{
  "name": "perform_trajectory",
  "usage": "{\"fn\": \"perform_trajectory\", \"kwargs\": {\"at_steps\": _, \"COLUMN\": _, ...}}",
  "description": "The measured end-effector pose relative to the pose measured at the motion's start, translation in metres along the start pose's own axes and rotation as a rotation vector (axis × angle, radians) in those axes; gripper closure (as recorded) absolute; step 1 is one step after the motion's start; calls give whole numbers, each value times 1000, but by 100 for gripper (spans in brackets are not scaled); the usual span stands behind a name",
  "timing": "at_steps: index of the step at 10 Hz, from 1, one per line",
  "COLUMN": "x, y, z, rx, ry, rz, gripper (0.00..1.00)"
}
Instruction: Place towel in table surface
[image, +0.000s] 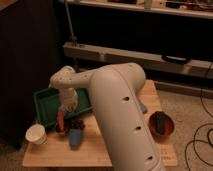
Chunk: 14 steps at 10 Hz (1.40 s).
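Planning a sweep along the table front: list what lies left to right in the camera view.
White paper cup → small blue cup → brown round bowl. The gripper hangs just above the blue cup, at the green tray's front edge.

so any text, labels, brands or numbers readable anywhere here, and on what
None can be read: no words, labels, brands or numbers show on the green tray, the white cup, the blue cup, the brown bowl or the wooden table.
The tool hangs low at the tray's front edge, also unmarked.
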Motion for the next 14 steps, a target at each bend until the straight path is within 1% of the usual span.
{"fn": "perform_trajectory", "kwargs": {"at_steps": 1, "x": 3, "y": -2, "z": -14, "rx": 10, "ry": -13, "rz": 8, "gripper": 100}}
{"fn": "perform_trajectory", "kwargs": {"at_steps": 2, "x": 7, "y": 0, "z": -30, "rx": 12, "ry": -32, "rz": 15, "gripper": 100}}
{"fn": "perform_trajectory", "kwargs": {"at_steps": 3, "x": 12, "y": 2, "z": -47, "rx": -3, "ry": -59, "rz": 28, "gripper": 100}}
{"fn": "perform_trajectory", "kwargs": {"at_steps": 4, "x": 19, "y": -8, "z": -68, "rx": -3, "ry": -99, "rz": 49, "gripper": 100}}
{"fn": "perform_trajectory", "kwargs": {"at_steps": 5, "x": 28, "y": -13, "z": -91, "rx": -15, "ry": -140, "rz": 69, "gripper": 100}}
{"fn": "perform_trajectory", "kwargs": {"at_steps": 6, "x": 36, "y": -15, "z": -104, "rx": -25, "ry": -163, "rz": 77, "gripper": 100}}
{"fn": "perform_trajectory", "kwargs": {"at_steps": 7, "x": 54, "y": -22, "z": -119, "rx": -33, "ry": -182, "rz": 95, "gripper": 100}}
{"fn": "perform_trajectory", "kwargs": {"at_steps": 8, "x": 72, "y": -30, "z": -125, "rx": -41, "ry": -183, "rz": 115, "gripper": 100}}
{"fn": "perform_trajectory", "kwargs": {"at_steps": 10, "x": 102, "y": -38, "z": -125, "rx": -59, "ry": -175, "rz": 133, "gripper": 100}}
{"fn": "perform_trajectory", "kwargs": {"at_steps": 11, "x": 126, "y": -52, "z": -116, "rx": -61, "ry": -165, "rz": 159, "gripper": 100}}
{"fn": "perform_trajectory", "kwargs": {"at_steps": 12, "x": 143, "y": -61, "z": -108, "rx": -64, "ry": -157, "rz": 181, "gripper": 100}}
{"fn": "perform_trajectory", "kwargs": {"at_steps": 13, "x": 155, "y": -69, "z": -96, "rx": -71, "ry": -147, "rz": 202, "gripper": 100}}
{"fn": "perform_trajectory", "kwargs": {"at_steps": 14, "x": 165, "y": -78, "z": -78, "rx": -82, "ry": -132, "rz": 227, "gripper": 100}}
